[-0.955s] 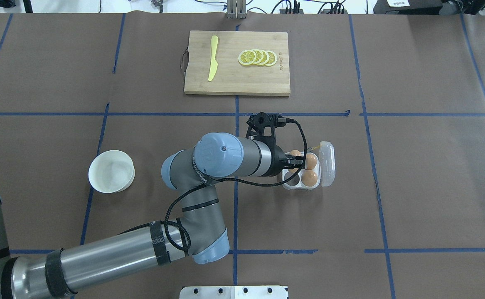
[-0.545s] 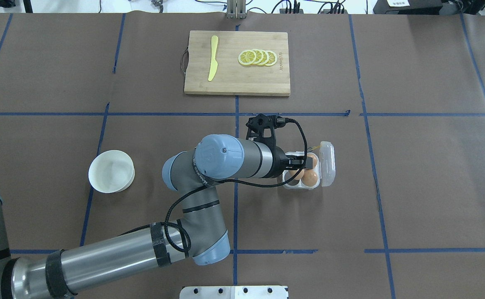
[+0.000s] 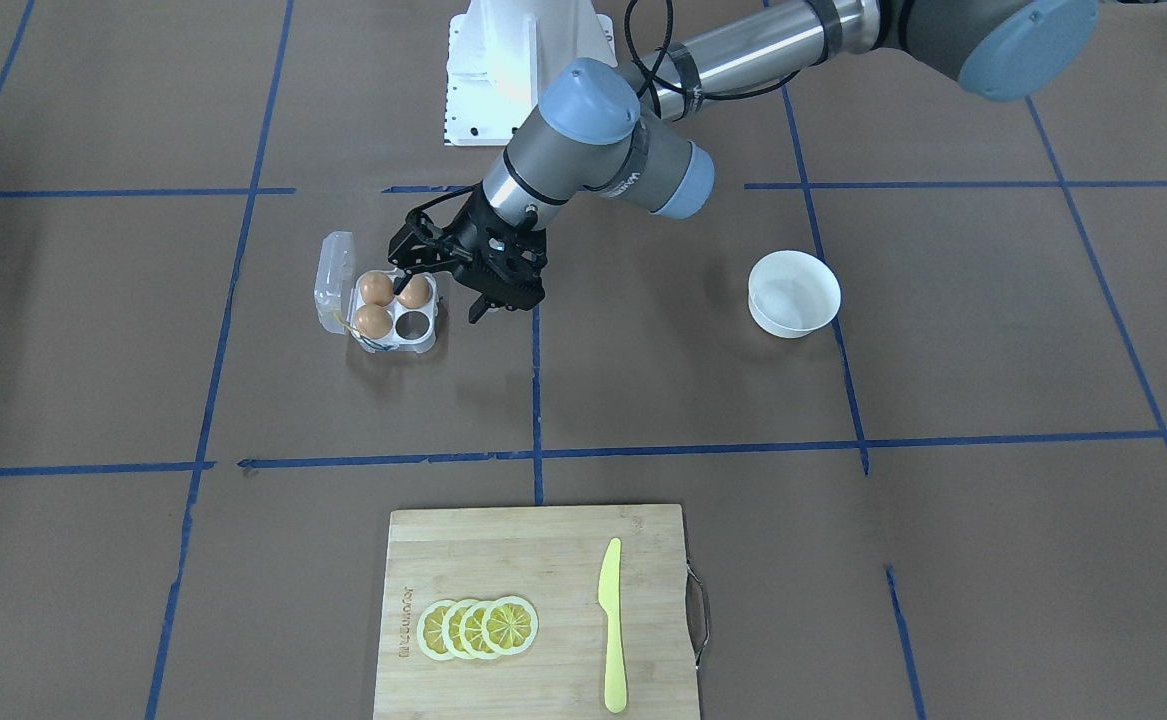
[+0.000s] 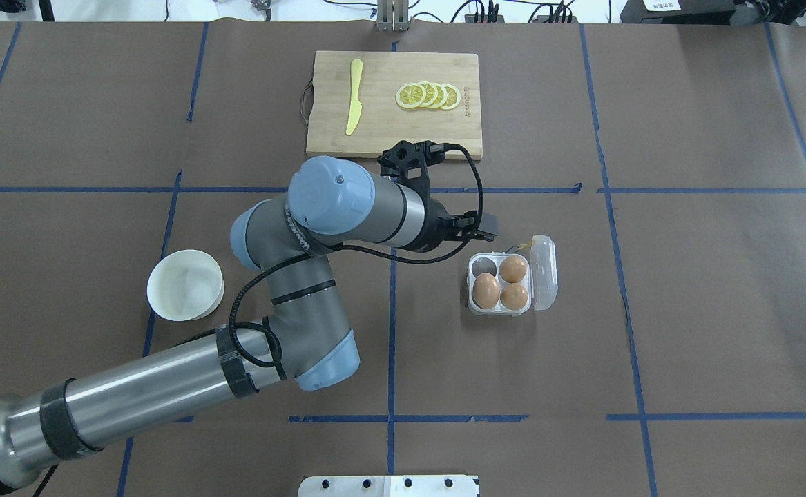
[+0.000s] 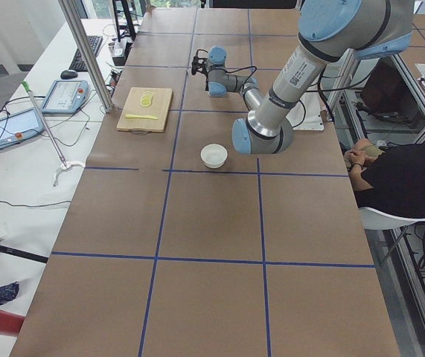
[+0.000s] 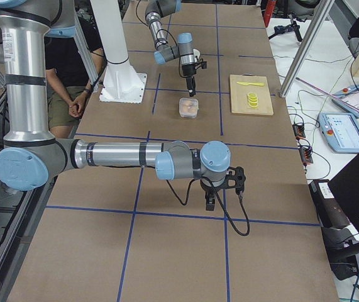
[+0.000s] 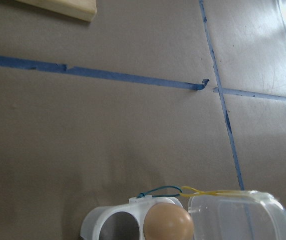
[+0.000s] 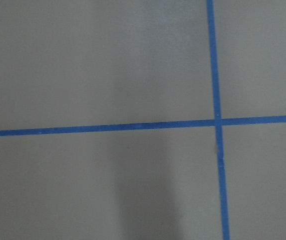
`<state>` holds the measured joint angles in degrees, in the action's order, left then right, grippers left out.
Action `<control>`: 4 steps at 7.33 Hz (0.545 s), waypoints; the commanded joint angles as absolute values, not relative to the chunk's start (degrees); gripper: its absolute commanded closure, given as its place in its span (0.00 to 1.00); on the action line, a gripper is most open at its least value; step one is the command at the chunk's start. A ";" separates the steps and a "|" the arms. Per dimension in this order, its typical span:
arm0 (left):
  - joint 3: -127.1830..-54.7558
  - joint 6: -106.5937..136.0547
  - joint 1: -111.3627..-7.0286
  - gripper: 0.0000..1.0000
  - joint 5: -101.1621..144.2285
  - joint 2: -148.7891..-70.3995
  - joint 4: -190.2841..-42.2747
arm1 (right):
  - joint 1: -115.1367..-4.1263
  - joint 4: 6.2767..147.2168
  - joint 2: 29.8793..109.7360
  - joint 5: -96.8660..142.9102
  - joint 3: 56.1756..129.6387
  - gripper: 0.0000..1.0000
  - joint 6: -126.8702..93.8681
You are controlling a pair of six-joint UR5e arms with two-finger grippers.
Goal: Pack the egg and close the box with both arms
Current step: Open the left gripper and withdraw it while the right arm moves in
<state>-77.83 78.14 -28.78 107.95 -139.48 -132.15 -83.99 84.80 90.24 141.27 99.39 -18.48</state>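
Note:
The clear box point(image 4: 478, 308) stands right of the table's middle, its lid point(image 4: 545, 272) open to the right. It holds three orange-brown eggs. The egg point(image 4: 487, 290) lies in the near-left cell, and the far-left cell is empty. In the front view the box point(image 3: 427, 340) has this egg point(image 3: 413, 291) at its upper right. My left gripper point(image 4: 480, 230) is open and empty, raised just beyond the box's far-left corner. The left wrist view shows one egg point(image 7: 168, 225), the lid point(image 7: 238, 217) and the yellow band point(image 7: 208, 191). My right gripper point(image 6: 223, 190) shows only in the right side view, open and empty.
A wooden cutting board point(image 4: 382, 131) at the far middle carries lemon slices point(image 4: 428, 96) and a yellow knife point(image 4: 353, 105). A white bowl point(image 4: 185, 284) sits to the left. The white pedestal point(image 4: 389, 485) is at the near edge. A seated person point(image 5: 402, 178) is beside the table.
My left gripper let go of the egg into the near-left cell. It then rose and drew back to the far left of the box.

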 commanded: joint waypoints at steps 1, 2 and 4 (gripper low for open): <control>-86.62 76.74 -33.73 0.00 114.33 -133.19 -125.18 | -73.18 76.46 89.74 139.15 103.36 0.00 -35.24; -90.75 75.51 -35.66 0.00 115.04 -129.94 -122.29 | -67.21 66.81 89.74 134.43 103.36 0.00 -48.30; -99.53 67.82 -42.07 0.00 117.85 -125.88 -108.89 | -54.55 53.05 89.56 126.33 103.27 0.21 -66.46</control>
<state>-94.11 72.66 -38.26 116.46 -128.49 -117.19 -62.14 61.15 89.70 131.00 103.16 -55.53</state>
